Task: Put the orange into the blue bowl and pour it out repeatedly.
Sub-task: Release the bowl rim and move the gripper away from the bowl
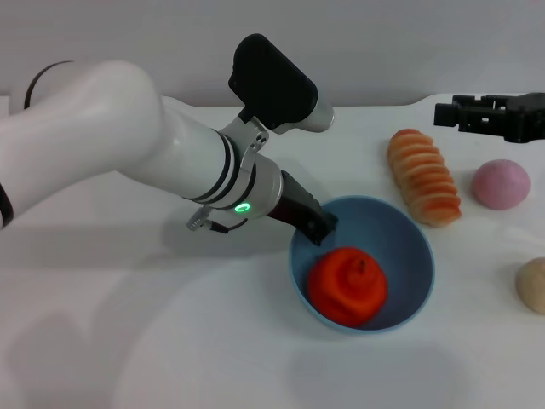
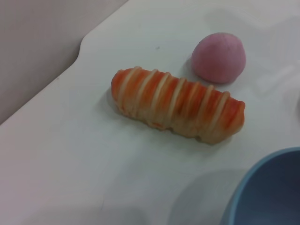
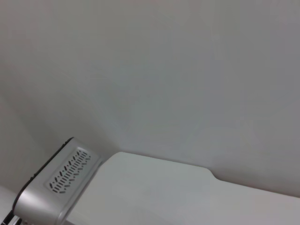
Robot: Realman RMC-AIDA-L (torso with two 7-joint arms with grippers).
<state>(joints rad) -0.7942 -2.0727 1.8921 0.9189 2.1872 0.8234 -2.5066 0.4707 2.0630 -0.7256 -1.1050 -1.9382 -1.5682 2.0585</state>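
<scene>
Left gripper (image 1: 319, 228) sat at the blue bowl's (image 1: 409, 234) far-left rim, blocking that side. Striped loaf (image 1: 423, 175), pink ball (image 1: 501, 183) and tan ball (image 1: 533, 285) crowded the bowl's right. Table (image 1: 170, 341) in front and left was open.

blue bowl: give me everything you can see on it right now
The bowl is light blue, smooth, glossy, round and deep, looking like plastic. It sits upright on the white table, near the striped loaf. The orange lies inside, against the near wall. The left pincer is at its far-left rim, not gripping it. The left wrist view catches only an edge of the rim.
</scene>
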